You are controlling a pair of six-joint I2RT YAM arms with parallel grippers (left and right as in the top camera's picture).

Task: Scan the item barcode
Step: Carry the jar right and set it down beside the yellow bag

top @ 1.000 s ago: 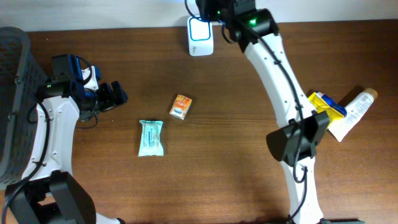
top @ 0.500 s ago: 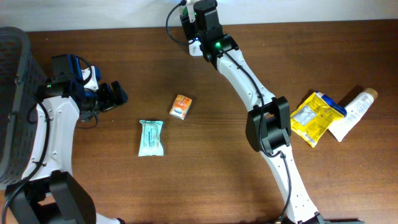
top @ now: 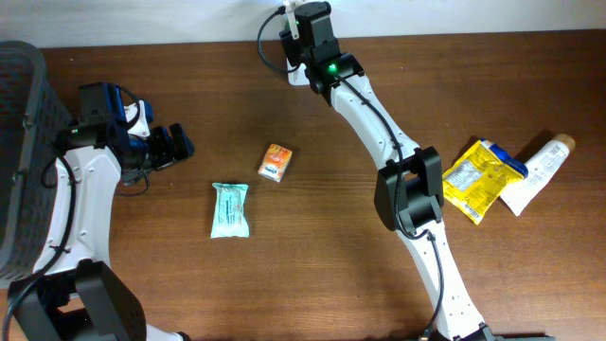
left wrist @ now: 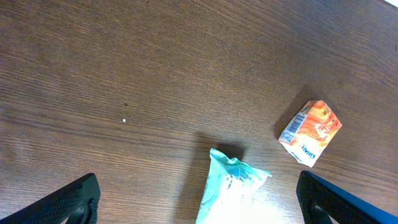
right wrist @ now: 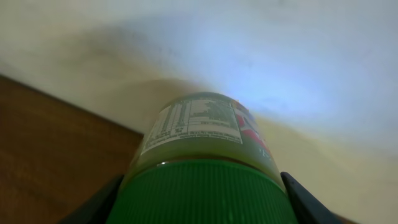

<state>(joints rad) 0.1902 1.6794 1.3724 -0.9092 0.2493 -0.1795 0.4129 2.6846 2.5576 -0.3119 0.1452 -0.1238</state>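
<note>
right tool [right wrist: 199,200] clamps a round plastic bottle [right wrist: 198,127], green ribbed cap, printed label; left tool [top: 176,144] splayed wide over wood-grain surface [left wrist: 124,62].

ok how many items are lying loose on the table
4: orange box and teal pack near the middle, yellow packet and white tube at right. A bottle sits in the right gripper; its arm may hide more.
</note>
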